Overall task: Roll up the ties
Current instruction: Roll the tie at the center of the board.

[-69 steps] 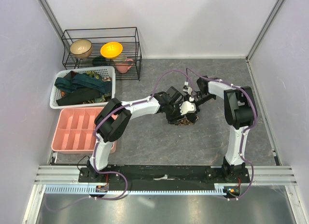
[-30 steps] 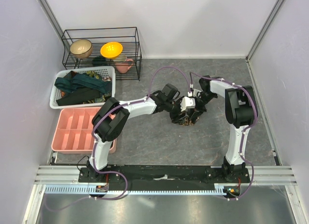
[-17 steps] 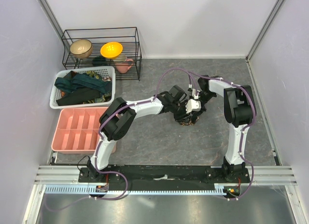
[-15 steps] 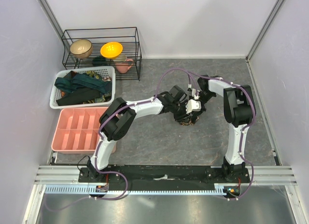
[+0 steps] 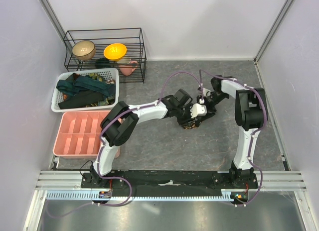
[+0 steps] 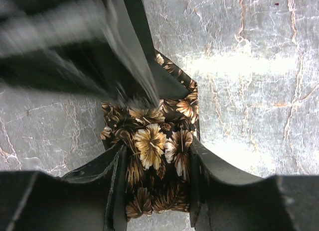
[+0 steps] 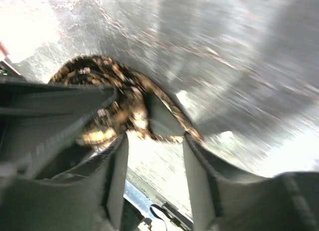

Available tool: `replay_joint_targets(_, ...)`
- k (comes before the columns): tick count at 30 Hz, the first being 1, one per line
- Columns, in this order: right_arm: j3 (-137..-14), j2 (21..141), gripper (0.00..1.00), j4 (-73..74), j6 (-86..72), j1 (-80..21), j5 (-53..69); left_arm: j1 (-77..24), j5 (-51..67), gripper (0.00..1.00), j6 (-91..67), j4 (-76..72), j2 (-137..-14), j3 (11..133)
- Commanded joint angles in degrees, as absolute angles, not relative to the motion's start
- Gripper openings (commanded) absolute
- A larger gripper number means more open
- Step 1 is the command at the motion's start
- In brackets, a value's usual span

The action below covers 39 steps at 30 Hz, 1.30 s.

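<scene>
A brown tie with tan flowers lies rolled into a tight coil on the grey table. My left gripper is shut on it, one finger pressed against each side. From the top, the coil shows just below the left gripper at mid-table. Just to its right, my right gripper stands open. In the blurred right wrist view, the coil sits just past the tips of the right gripper, and mostly table shows between the fingers. More ties, dark teal and black, lie in the basket.
A white mesh basket stands at the left, with a pink compartment tray in front of it. Behind them, a black wire rack holds bowls and a pink cup. The blurred right arm crosses the upper left of the left wrist view.
My right gripper has opened, let go of the coil and drawn back to the right. The left gripper has closed in on the coil and still holds it.
</scene>
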State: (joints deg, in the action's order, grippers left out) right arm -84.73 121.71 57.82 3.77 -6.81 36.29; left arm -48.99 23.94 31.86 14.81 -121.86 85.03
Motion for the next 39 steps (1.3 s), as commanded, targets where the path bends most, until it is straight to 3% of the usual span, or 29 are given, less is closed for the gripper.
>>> replay_joint_targets(1, -85.2, 117.7, 0.6, 59.6, 8.9, -2.2, 40.2, -49.0, 18.5, 0.02, 33.8, 28.3, -126.2, 84.4)
replay_joint_targets(6, -82.3, 118.9, 0.7, 57.0, 7.5, -1.1, 42.2, -49.0, 18.8, 0.02, 34.5, 29.4, -127.2, 85.6)
replay_joint_targets(9, -80.2, 119.9, 0.83, 52.0, 3.8, -1.2, 43.5, -49.0, 18.9, 0.02, 34.9, 29.8, -127.3, 85.9)
replay_joint_targets(13, -78.8, 122.4, 0.83, 48.8, 2.4, -3.2, 44.9, -49.0, 19.0, 0.02, 35.0, 29.9, -127.4, 86.5)
replay_joint_targets(22, -76.4, 122.1, 0.68, 44.8, 3.2, -4.3, 56.2, -49.0, 19.4, 0.02, 35.2, 30.1, -127.9, 87.2)
replay_joint_targets(31, -75.8, 120.1, 0.71, 44.4, 1.9, -5.7, 58.9, -49.0, 19.4, 0.02, 35.1, 30.1, -128.1, 87.6)
replay_joint_targets(34, -76.1, 120.0, 0.64, 43.3, 0.1, -7.1, 57.7, -48.9, 19.6, 0.02, 35.2, 30.1, -128.2, 87.6)
replay_joint_targets(39, -75.7, 119.9, 0.42, 42.7, -2.5, -7.7, 53.0, -49.0, 19.7, 0.02, 35.1, 30.3, -128.3, 87.7)
